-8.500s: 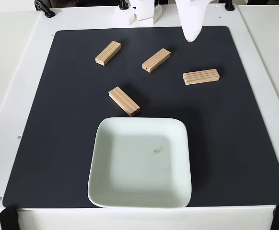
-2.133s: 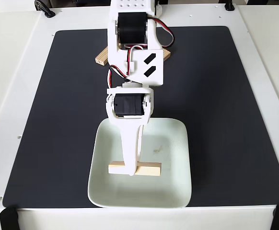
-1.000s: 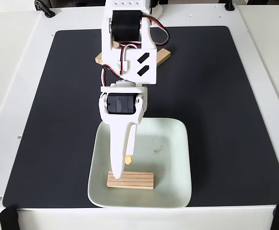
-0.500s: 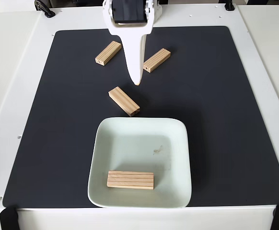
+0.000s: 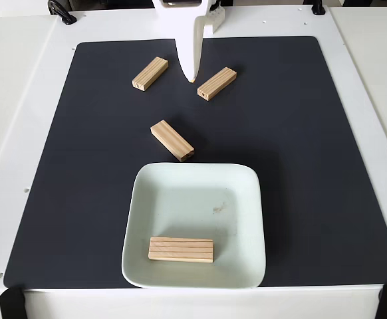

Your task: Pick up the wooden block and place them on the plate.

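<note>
No legible text, label, brand, number or sign is found on any surface in the fixed view. The small dark mark inside the plate (image 5: 218, 209), well below the tool (image 5: 192, 78), is a smudge and not lettering.

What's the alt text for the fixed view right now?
One wooden block lies flat inside the pale plate near its front edge, while three more blocks sit on the black mat behind it. The white pincer points down between the two far blocks, holding nothing.
</note>
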You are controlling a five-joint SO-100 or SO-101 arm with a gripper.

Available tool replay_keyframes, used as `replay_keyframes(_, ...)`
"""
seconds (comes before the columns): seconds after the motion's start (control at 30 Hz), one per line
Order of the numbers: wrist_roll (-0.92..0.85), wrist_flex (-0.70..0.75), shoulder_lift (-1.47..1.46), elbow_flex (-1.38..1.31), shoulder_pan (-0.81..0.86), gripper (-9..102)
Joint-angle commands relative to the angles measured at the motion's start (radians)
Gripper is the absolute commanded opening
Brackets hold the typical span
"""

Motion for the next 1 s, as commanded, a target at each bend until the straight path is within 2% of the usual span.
replay_keyframes(0.0,0.009,-0.037,0.126,0.163,0.04,-1)
replay_keyframes(0.13,0.012,-0.041,0.115,0.212,0.048,-1)
replay_keyframes(0.63,0.463,-0.028,-0.087,0.066,0.051,-1)
replay_keyframes(0.83,0.546,0.041,-0.072,0.074,0.069,0)
replay_keyframes(0.9,0.546,0.084,-0.08,0.077,0.077,4)
replay_keyframes(0.97,0.545,0.12,-0.089,0.078,0.078,14)
